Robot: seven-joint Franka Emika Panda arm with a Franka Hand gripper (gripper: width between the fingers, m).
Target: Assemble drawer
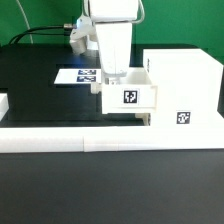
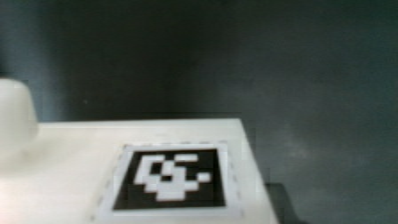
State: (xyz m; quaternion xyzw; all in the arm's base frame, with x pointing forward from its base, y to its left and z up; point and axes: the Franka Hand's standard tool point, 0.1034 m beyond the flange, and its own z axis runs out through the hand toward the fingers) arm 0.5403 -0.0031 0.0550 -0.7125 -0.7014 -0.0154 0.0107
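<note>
The drawer's tall boxy shell stands at the exterior view's right, with a tag on its front. A small white tray with a square tag sits against the shell's left side, raised off the black table. My gripper comes straight down from above into the tray's top and seems shut on it. A small white part shows just under the tray by the shell. In the wrist view a white tagged face fills the near part. My fingertips do not show there. A rounded white shape sits at the edge.
The long low white border wall runs along the front of the black table. The marker board lies flat behind the arm.
</note>
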